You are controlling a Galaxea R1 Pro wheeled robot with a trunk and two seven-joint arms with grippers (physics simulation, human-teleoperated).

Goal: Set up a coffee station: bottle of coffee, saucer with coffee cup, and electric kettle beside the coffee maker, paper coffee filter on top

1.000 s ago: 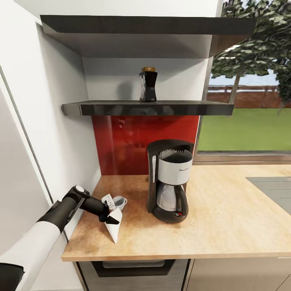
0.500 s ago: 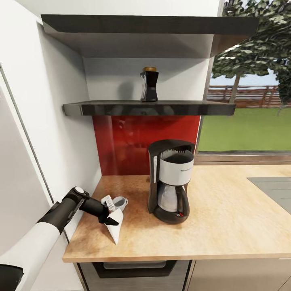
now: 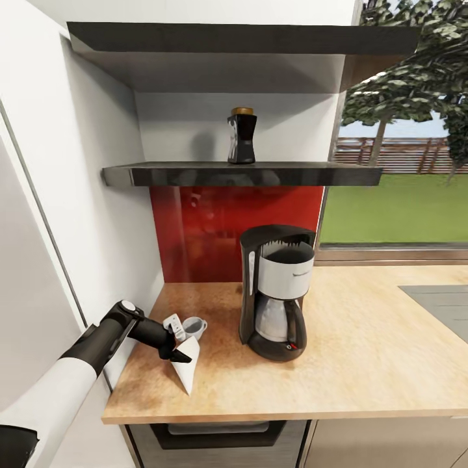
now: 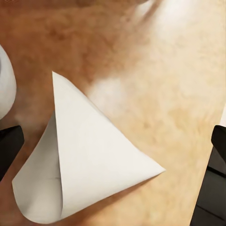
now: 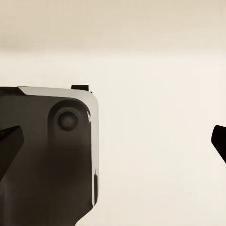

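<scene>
Near worktop's front left edge, paper coffee filter (image 4: pixel 89 160) between open left pincer (image 3: pixel 177 339) tips.

One coffee maker (image 3: pixel 275 292) on the kitchen countertop (image 3: pixel 364 364). One bottle of coffee (image 3: pixel 241 136) on the kitchen shelf (image 3: pixel 240 174). One paper coffee filter (image 3: pixel 186 368). One small white vessel (image 3: pixel 194 327) behind the filter, possibly the coffee cup, partly hidden. Two black wall slabs, counting the upper slab (image 3: pixel 240 38). One arm (image 3: pixel 97 344) in the head view.
</scene>
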